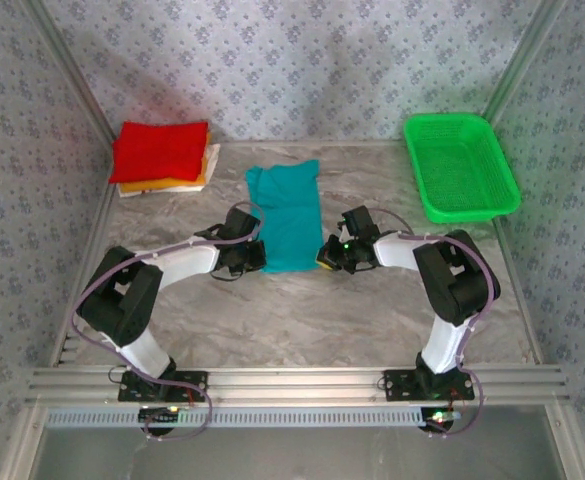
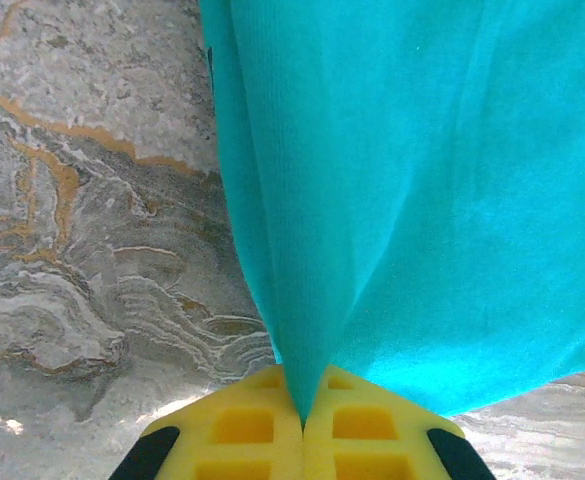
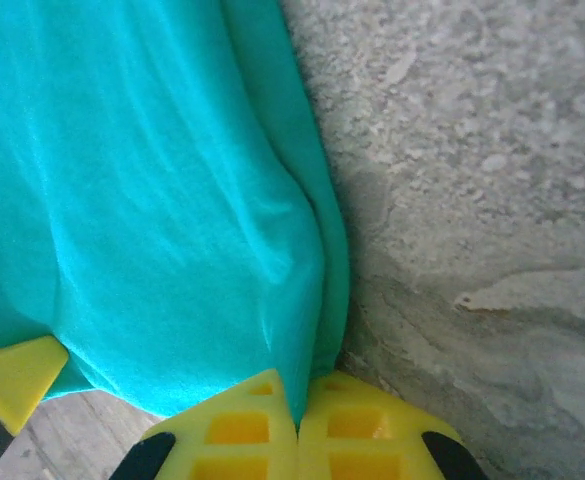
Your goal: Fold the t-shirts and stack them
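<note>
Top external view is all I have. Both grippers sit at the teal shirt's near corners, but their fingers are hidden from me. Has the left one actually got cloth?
Observer: Yes. In the left wrist view, the left gripper is shut on the teal t-shirt, with cloth pinched between its yellow pads.
Operator: And the right?
Observer: The right gripper is shut on the shirt's edge too, with a fold caught between its pads.
Operator: Is the cloth bunched there?
Observer: Creases fan out from both pinches.
</note>
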Robot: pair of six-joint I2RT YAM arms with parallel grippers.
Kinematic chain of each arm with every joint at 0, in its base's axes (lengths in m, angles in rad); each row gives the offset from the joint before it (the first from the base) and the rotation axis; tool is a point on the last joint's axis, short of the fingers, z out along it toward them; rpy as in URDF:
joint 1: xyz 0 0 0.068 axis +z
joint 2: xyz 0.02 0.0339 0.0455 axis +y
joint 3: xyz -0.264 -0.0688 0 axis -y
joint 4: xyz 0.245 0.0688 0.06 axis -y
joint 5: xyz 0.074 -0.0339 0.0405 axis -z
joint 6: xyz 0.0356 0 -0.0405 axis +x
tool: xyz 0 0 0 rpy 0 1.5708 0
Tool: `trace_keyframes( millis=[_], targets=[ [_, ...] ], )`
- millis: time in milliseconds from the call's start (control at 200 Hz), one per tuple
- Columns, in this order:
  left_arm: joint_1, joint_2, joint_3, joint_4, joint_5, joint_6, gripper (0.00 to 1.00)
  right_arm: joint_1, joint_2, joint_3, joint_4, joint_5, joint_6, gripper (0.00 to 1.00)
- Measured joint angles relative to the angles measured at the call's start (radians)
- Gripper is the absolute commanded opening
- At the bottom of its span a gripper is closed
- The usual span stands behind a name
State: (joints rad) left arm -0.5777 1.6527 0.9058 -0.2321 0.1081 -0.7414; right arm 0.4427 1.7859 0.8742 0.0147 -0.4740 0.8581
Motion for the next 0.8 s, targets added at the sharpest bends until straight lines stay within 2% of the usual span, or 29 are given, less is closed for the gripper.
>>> trace_keyframes(
  millis=[130, 260, 460, 625, 720, 799],
  targets=[
    [0.000, -0.017, -0.015, 0.005, 0.005, 0.000, 0.00, 0.000, -0.029, -0.010, -0.013, 0.005, -0.003, 0.00],
    [-0.018, -0.082, -0.093, 0.034, 0.026, -0.001, 0.00, 0.012, -0.158, -0.090, -0.029, 0.006, -0.013, 0.00],
    [-0.143, -0.212, -0.283, 0.068, 0.060, -0.029, 0.00, 0.122, -0.369, -0.309, -0.068, 0.024, -0.007, 0.00],
    [-0.244, -0.399, -0.357, 0.000, 0.068, -0.069, 0.00, 0.227, -0.612, -0.423, -0.173, 0.086, 0.028, 0.00],
    [-0.254, -0.530, -0.351, -0.036, 0.061, -0.072, 0.00, 0.238, -0.760, -0.423, -0.218, 0.134, 0.036, 0.00],
    [-0.254, -0.579, -0.307, -0.079, 0.056, -0.060, 0.00, 0.238, -0.824, -0.394, -0.259, 0.169, 0.031, 0.00]
  ],
)
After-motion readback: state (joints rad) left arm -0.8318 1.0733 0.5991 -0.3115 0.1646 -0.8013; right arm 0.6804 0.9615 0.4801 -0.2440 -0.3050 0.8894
